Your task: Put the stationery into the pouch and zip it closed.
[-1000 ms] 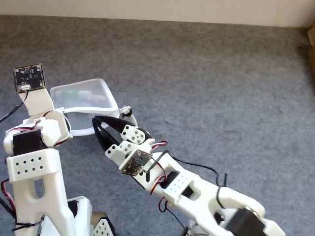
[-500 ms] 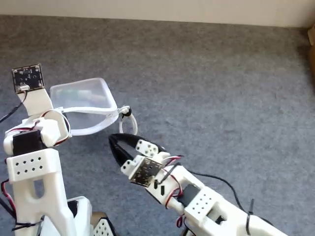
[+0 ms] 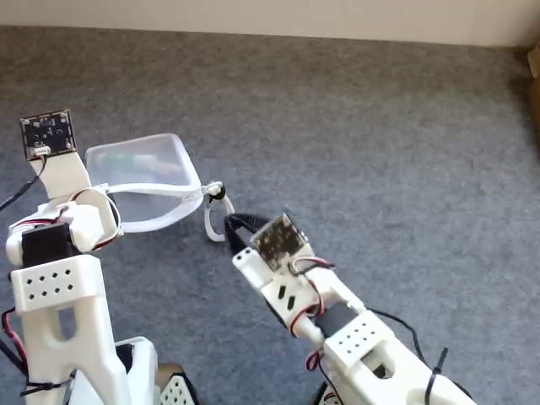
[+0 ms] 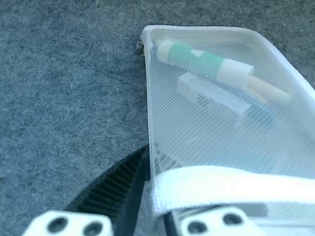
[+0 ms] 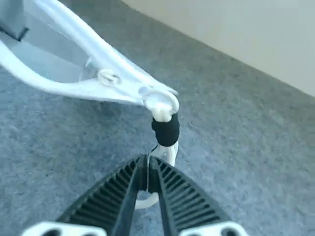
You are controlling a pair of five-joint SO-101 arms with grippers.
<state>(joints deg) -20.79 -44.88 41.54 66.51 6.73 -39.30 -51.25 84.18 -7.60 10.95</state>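
The translucent pouch (image 3: 143, 173) lies on the grey carpet at the left. Through its mesh side (image 4: 221, 132) I see a green and white marker (image 4: 197, 60) and a clear stick-shaped case (image 4: 211, 93) inside. My left gripper (image 4: 153, 196) is shut on the pouch's white zipper band at the near edge. The zipper's pull cord (image 5: 167, 132), a white loop with a black bead, hangs off the pouch's right corner (image 3: 211, 221). My right gripper (image 5: 147, 169) is shut just in front of that loop, and its black fingers (image 3: 236, 224) point toward the pouch.
Grey carpet (image 3: 380, 143) stretches open to the right and behind the pouch. A pale wall strip (image 3: 270, 15) runs along the far edge. The left arm's white base (image 3: 59, 312) stands at the near left.
The right gripper was shut beside the pouch's near edge. It drew back, swung right toward the zipper end and is now shut beside the pull cord. The left arm and pouch stayed put.
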